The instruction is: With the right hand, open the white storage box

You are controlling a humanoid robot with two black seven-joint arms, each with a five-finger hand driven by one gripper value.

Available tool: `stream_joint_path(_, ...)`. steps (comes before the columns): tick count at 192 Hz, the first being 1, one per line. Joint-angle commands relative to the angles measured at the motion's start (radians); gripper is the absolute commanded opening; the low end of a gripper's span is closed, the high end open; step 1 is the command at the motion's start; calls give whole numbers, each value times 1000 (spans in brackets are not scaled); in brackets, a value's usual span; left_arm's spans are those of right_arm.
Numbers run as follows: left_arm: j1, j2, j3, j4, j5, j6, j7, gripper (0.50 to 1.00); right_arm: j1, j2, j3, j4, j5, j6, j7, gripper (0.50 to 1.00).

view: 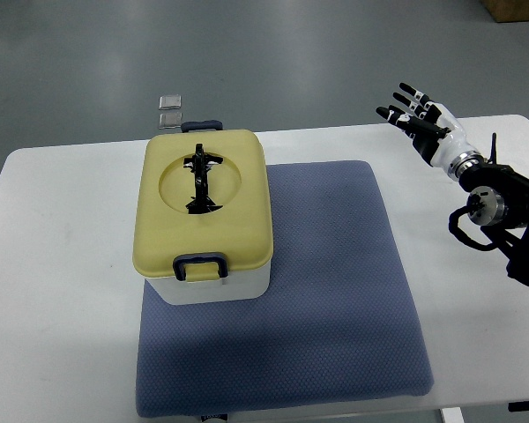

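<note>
**Right hand still well clear of the closed box**

The white storage box (213, 284) sits shut under its yellow lid (204, 198) on the left part of the blue mat (335, 291), which lies on the white counter (53, 264). The right hand (416, 113) hovers well apart at the far right, fingers spread, holding nothing. To do this well, it should probably release the dark front latch (201, 265) first, then lift by the black handle (200, 181). Two small clear pieces (169, 109) beyond the counter's far edge obstruct nothing.

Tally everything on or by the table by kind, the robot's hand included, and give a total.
Storage box with yellow lid: 1
Blue mat: 1
Small clear squares on the floor past the table's far edge: 2
Robot right hand, fingers spread: 1
Total: 5
</note>
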Motion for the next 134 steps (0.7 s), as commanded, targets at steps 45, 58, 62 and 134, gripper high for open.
stream_joint_path(45,0,0,0,2,0,0,0,1000,-4,5,-7,1,-3,-2,1,921)
stream_joint_path(58,0,0,0,2,0,0,1,1000,-4,7,-9,1,-3,-2,1,921)
stream_joint_path(62,0,0,0,2,0,0,1,1000,-4,7,-9,1,-3,-2,1,921)
stream_joint_path(134,0,0,3,2,0,0,1,1000,-2,2,-9,3,-4,1,0,921)
